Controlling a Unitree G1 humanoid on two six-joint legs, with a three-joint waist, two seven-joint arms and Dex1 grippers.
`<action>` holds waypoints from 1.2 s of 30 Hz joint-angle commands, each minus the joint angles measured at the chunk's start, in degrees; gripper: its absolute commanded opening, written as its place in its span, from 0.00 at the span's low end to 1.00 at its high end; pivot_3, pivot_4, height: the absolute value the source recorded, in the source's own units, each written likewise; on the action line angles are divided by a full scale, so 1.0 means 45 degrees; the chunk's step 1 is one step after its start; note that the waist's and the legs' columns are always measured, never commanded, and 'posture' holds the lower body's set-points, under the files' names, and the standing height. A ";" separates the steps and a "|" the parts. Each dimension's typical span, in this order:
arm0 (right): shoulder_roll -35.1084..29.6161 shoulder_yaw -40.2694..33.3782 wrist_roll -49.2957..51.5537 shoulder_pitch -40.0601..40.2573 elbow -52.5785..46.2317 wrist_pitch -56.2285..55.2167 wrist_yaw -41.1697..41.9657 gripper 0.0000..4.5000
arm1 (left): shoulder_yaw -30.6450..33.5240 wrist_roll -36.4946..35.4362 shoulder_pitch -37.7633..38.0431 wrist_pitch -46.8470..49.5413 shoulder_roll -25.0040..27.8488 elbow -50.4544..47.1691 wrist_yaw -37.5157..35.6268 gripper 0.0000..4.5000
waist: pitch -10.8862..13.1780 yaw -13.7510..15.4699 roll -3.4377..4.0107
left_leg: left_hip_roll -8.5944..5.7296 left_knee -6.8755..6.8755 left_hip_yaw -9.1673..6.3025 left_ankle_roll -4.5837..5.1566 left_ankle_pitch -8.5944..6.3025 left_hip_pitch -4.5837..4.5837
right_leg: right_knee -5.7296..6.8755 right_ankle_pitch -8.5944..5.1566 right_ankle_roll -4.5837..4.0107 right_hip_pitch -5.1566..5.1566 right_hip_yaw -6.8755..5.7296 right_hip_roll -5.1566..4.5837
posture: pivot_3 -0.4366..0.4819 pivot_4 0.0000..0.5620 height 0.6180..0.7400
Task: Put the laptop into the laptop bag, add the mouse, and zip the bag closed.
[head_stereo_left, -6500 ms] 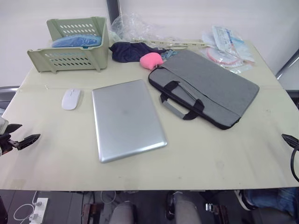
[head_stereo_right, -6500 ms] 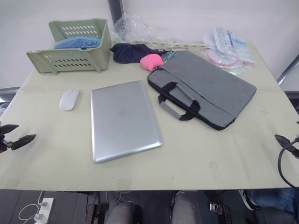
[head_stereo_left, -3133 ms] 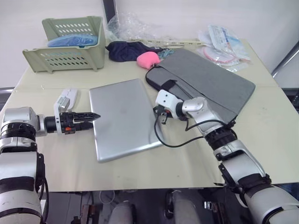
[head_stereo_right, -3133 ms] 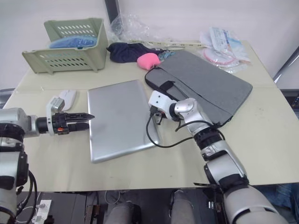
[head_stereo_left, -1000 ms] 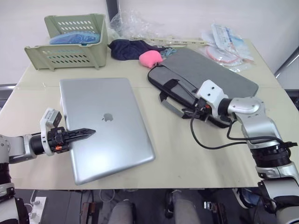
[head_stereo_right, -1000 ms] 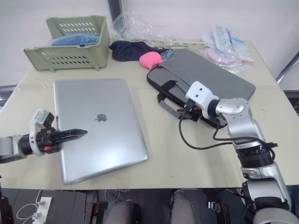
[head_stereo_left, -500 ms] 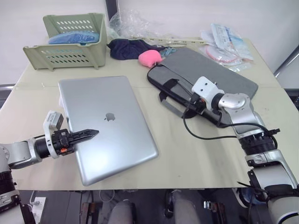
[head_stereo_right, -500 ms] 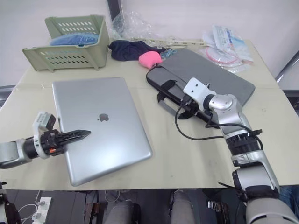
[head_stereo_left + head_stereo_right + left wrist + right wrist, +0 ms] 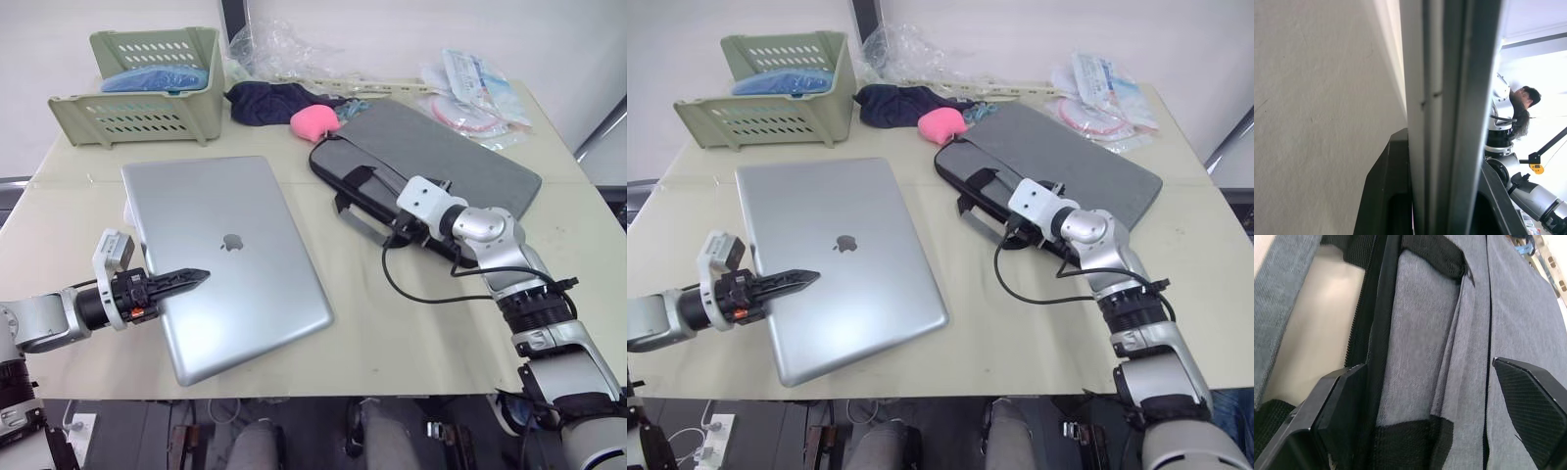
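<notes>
Laptop sat left of centre in the head view, lid logo up, its left edge pinched in the left pincer; right pincer was spread over the grey bag's front edge at frame centre-right, fingers straddling fabric by the handle; tabletop underneath.

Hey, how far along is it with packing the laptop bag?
Early stage: nothing is in the bag yet. In hand: the left end effector is shut on the laptop at its left edge, while the right end effector is open at the laptop bag by its handles. Left: sliding the laptop in, adding the mouse, then zipping.
</notes>
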 commanded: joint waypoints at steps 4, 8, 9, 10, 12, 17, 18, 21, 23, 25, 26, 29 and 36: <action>0.0101 -0.0792 0.0430 0.0020 0.0260 0.0575 -0.0391 0.65 | 0.0575 -0.1066 -0.0604 -0.0132 -0.0098 -0.0253 -0.0186 0.08 | 0.0000 -0.0007 0.0000 | 0.0000 0.0000 0.0000 0.0000 0.0000 0.0000 | 0.0000 0.0000 0.0000 0.0000 -0.0001 0.0001 | 0.48 0.27 1.00; 0.0039 -0.1007 0.0684 -0.0057 0.0456 0.0724 -0.0224 0.28 | 0.0614 -0.1202 -0.0524 -0.0128 -0.0176 -0.0371 -0.0071 0.08 | 0.0000 0.0001 0.0000 | -0.0001 0.0000 0.0000 0.0000 0.0000 0.0000 | 0.0000 0.0000 0.0000 0.0000 -0.0001 0.0001 | 0.48 0.27 1.00; 0.0060 -0.1062 0.0795 -0.0073 0.0422 0.0845 -0.0141 0.19 | 0.0630 -0.1221 -0.0485 -0.0129 -0.0201 -0.0409 -0.0057 0.08 | 0.0000 -0.0008 0.0000 | -0.0001 0.0000 0.0001 0.0000 0.0000 0.0000 | 0.0000 0.0000 0.0000 0.0000 -0.0001 0.0001 | 0.48 0.27 1.00; 0.0114 -0.1129 0.0955 -0.0079 0.0356 0.1010 -0.0052 0.12 | 0.0649 -0.1231 -0.0443 -0.0129 -0.0219 -0.0441 -0.0054 0.08 | 0.0000 -0.0008 0.0000 | -0.0001 0.0000 0.0000 0.0000 0.0000 0.0000 | 0.0000 0.0000 0.0000 0.0000 -0.0001 0.0001 | 0.48 0.27 1.00; 0.0271 -0.1338 0.1391 -0.0153 0.0198 0.1513 0.0161 0.01 | 0.0656 -0.1244 -0.0437 -0.0140 -0.0263 -0.0458 -0.0028 0.08 | 0.0000 -0.0007 0.0000 | -0.0001 0.0000 0.0000 0.0000 0.0000 0.0000 | 0.0000 0.0000 0.0000 0.0000 -0.0001 0.0001 | 0.48 0.27 1.00; 0.0161 -0.1562 0.2059 -0.0447 -0.0307 0.2392 0.0859 0.01 | 0.0594 -0.1399 -0.0342 -0.0209 -0.0357 -0.0565 0.0053 0.08 | 0.0000 -0.0003 0.0000 | -0.0001 0.0000 0.0000 0.0000 0.0000 0.0000 | -0.0001 0.0000 0.0000 0.0000 -0.0001 0.0001 | 0.48 0.27 1.00; 0.0178 -0.1635 0.2303 -0.0461 -0.0567 0.2771 0.1085 0.01 | 0.0590 -0.1413 -0.0318 -0.0222 -0.0372 -0.0586 0.0059 0.08 | 0.0000 -0.0003 0.0000 | -0.0001 0.0000 0.0000 0.0000 0.0000 0.0000 | 0.0000 0.0000 0.0000 0.0000 -0.0001 0.0001 | 0.48 0.27 1.00; 0.0356 -0.1831 0.3297 -0.0308 -0.1884 0.4651 0.1873 0.01 | 0.0565 -0.1422 -0.0268 -0.0230 -0.0382 -0.0621 0.0058 0.08 | 0.0000 0.0000 0.0000 | -0.0001 -0.0002 -0.0002 0.0000 0.0000 0.0000 | 0.0000 0.0000 0.0000 -0.0001 -0.0002 0.0002 | 0.48 0.27 1.00; 0.0563 -0.1942 0.4316 -0.0004 -0.3490 0.6944 0.2293 0.01 | 0.0579 -0.1411 -0.0218 -0.0211 -0.0311 -0.0611 0.0004 0.08 | 0.0000 0.0003 0.0000 | 0.0000 -0.0003 -0.0002 0.0000 0.0000 -0.0001 | -0.0001 0.0000 0.0000 -0.0002 -0.0002 0.0004 | 0.48 0.27 1.00; 0.0642 -0.1951 0.4982 0.0322 -0.4877 0.9009 0.2320 0.01 | 0.0600 -0.1393 -0.0186 -0.0203 -0.0223 -0.0573 -0.0055 0.08 | 0.0000 -0.0010 0.0001 | 0.0008 -0.0006 -0.0007 0.0000 0.0000 -0.0001 | 0.0000 0.0000 -0.0001 -0.0003 -0.0004 0.0014 | 0.48 0.27 1.00; 0.0638 -0.1942 0.5178 0.0421 -0.5326 0.9716 0.2262 0.01 | 0.0604 -0.1391 -0.0176 -0.0205 -0.0199 -0.0564 -0.0070 0.08 | 0.0000 -0.0002 0.0000 | 0.0009 -0.0007 -0.0007 0.0000 0.0000 0.0000 | 0.0000 0.0000 -0.0001 -0.0004 -0.0004 0.0016 | 0.48 0.27 1.00; 0.0960 -0.1876 0.5841 0.0949 -0.6916 1.1392 0.1942 0.01 | 0.0572 -0.1324 -0.0130 -0.0184 -0.0135 -0.0589 -0.0131 0.08 | 0.0000 0.0044 0.0000 | 0.0008 -0.0003 -0.0006 0.0000 0.0000 -0.0004 | 0.0000 0.0000 -0.0001 -0.0006 -0.0003 0.0016 | 0.48 0.27 1.00; 0.1053 -0.0883 0.4630 0.2057 -0.7258 0.9805 0.0454 0.01 | 0.0483 -0.1115 -0.0168 -0.0283 -0.0082 -0.0513 -0.0206 0.08 | -0.0001 0.0072 0.0000 | 0.0002 -0.0002 0.0003 -0.0012 -0.0007 -0.0005 | -0.0006 0.0000 -0.0001 -0.0007 0.0003 0.0015 | 0.48 0.27 1.00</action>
